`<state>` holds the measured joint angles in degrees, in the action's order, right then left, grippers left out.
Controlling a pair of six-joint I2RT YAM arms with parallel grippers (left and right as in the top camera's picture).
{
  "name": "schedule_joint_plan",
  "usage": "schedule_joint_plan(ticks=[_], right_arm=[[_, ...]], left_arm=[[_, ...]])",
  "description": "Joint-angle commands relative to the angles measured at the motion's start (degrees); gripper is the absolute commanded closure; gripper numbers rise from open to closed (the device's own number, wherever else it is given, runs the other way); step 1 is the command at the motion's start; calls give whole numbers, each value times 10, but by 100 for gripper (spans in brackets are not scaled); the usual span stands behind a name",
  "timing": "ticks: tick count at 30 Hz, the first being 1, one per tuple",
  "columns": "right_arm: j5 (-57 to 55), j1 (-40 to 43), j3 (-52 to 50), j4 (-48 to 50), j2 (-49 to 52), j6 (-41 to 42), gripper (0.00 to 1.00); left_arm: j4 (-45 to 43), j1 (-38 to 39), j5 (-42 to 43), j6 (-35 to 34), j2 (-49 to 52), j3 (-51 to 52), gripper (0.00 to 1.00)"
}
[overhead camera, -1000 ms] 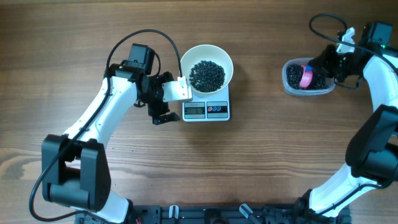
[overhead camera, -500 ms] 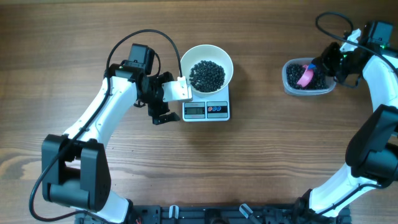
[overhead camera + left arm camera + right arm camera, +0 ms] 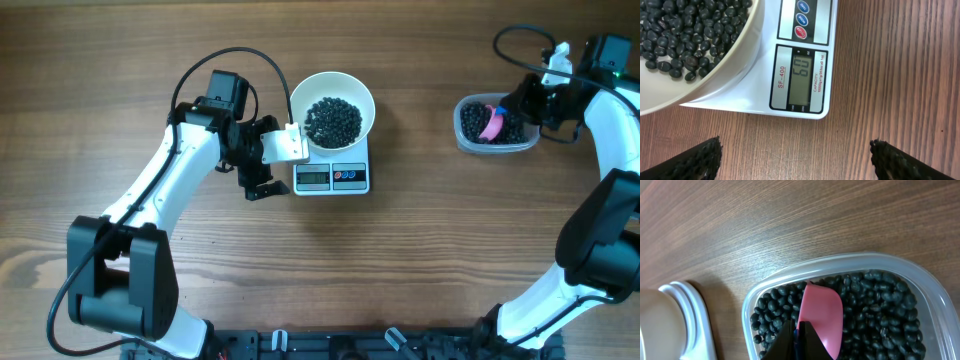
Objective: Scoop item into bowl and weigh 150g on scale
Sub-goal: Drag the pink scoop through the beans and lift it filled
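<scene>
The white bowl (image 3: 333,108) stands on the scale (image 3: 333,177) and holds a heap of black beans (image 3: 332,120). In the left wrist view the bowl (image 3: 735,65) overhangs the scale (image 3: 765,100) beside its lit display (image 3: 801,78). My left gripper (image 3: 272,157) (image 3: 797,160) hovers open just left of the scale, nothing between its fingers. My right gripper (image 3: 514,106) (image 3: 797,337) is shut on a pink scoop (image 3: 490,122) (image 3: 822,315) that rests in more beans (image 3: 875,310) inside the clear tub (image 3: 495,125) (image 3: 840,262).
Bare wooden tabletop (image 3: 420,250) spreads between the scale and the tub. Black cables loop over both arms, one (image 3: 225,60) on the left and one (image 3: 520,35) on the right. Three round buttons (image 3: 801,20) sit beside the display.
The right wrist wobbled slightly over the tub and the pink scoop tilted and came back. The left arm, bowl and scale stayed still.
</scene>
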<state>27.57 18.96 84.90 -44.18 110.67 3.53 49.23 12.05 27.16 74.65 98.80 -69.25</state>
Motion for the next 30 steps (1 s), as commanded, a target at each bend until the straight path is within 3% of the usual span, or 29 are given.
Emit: schedule_joint_plan(ticks=[1,12,15,30], right_arm=[[-2,-12,-18,3,24,-34,96],[85,36,-18,-1,24,-81,96],[174,59,-18,-2,24,-125,95],[257,156,-18,-7,24,-93,95]], left_arm=[[0,0,13,-5,-4,4,0],[0,0,13,-5,-4,4,0],[0,0,13,-5,-4,4,0],[0,0,13,-5,-4,4,0]])
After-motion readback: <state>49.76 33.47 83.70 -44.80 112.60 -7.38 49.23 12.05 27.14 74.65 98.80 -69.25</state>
